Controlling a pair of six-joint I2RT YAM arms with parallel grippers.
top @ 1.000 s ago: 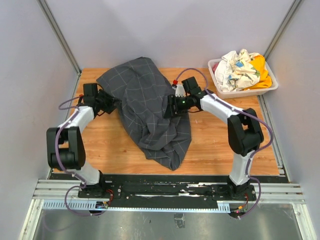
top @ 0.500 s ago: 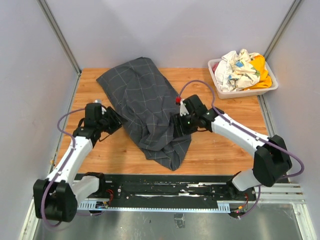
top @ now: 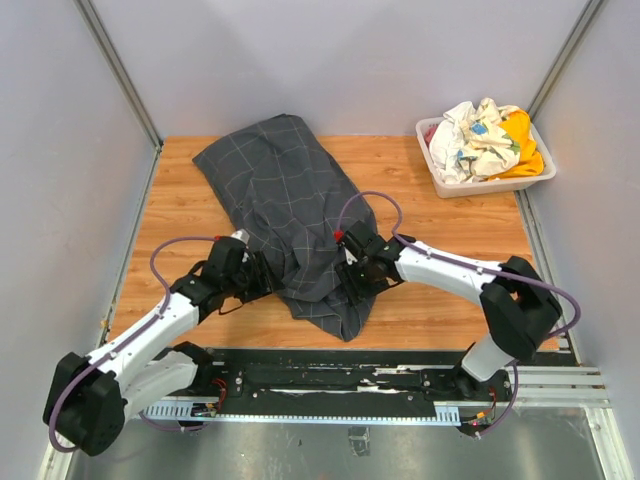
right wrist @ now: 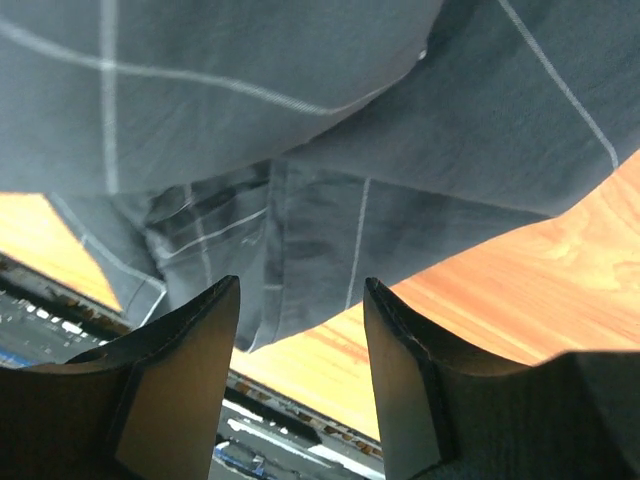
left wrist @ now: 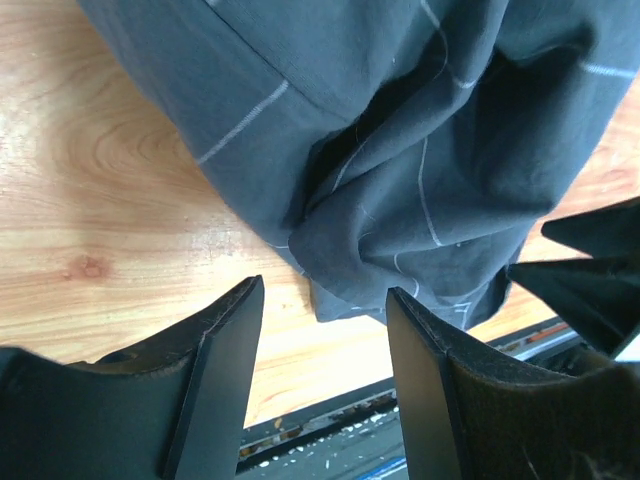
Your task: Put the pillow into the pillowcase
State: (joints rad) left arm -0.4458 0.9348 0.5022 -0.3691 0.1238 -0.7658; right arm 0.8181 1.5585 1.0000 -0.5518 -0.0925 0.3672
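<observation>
Left gripper and right gripper parted, empty, flanking the pillowcase at its crumpled near end, wooden table beneath, grey walls around.

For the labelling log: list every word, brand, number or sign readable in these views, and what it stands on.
No text can be read in any view.
On the dark charcoal-grey check fabric pillowcase: only thin grid lines, no lettering.
On the crumpled white patterned cloth in the pale plastic bin: coloured prints, too small to tell whether any are letters.
</observation>
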